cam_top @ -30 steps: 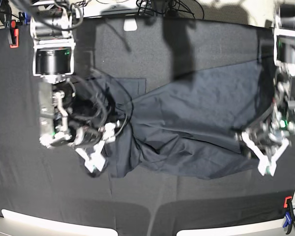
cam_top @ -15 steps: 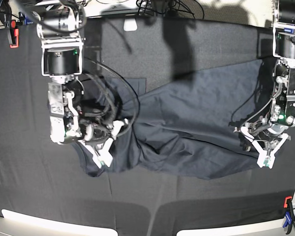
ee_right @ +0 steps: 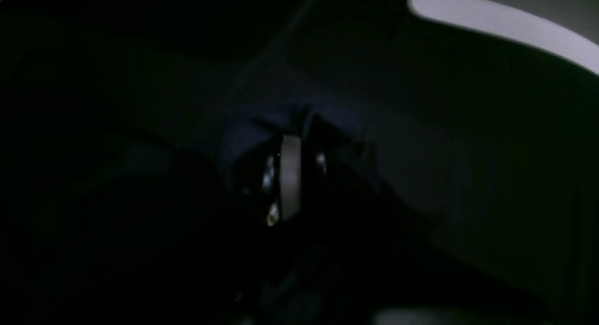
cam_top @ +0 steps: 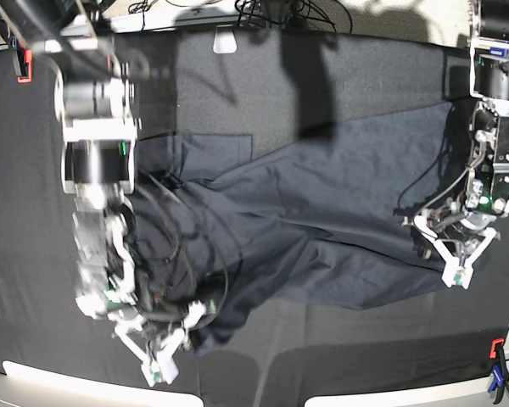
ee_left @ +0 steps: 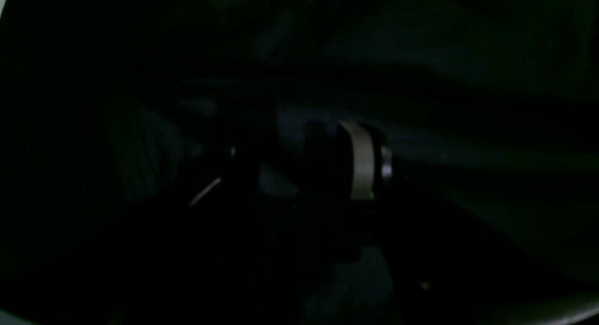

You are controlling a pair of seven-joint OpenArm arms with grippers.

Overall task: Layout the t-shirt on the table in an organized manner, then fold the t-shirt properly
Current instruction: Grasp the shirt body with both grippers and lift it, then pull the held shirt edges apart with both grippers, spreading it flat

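The dark navy t-shirt (cam_top: 322,212) lies spread across the middle of the black table (cam_top: 34,212), stretched from the far right toward the near left. My right gripper (cam_top: 159,366) is near the table's front edge. In the right wrist view it (ee_right: 290,184) is shut on a bunched fold of the t-shirt (ee_right: 262,124). My left gripper (cam_top: 455,273) sits at the shirt's right edge, low over the cloth. The left wrist view is nearly black: one pale finger (ee_left: 360,161) shows beside dim fabric (ee_left: 468,49), and I cannot tell how its jaws stand.
A red clamp (cam_top: 22,64) is at the far left edge, and a red and blue clamp (cam_top: 497,373) is at the near right. The pale front table edge (cam_top: 85,386) runs just below my right gripper and shows in the right wrist view (ee_right: 505,23). Cables hang off the right arm.
My right gripper has moved toward the front edge, dragging the shirt's left part with it and stretching it. My left gripper has shifted only slightly, away from the front edge.
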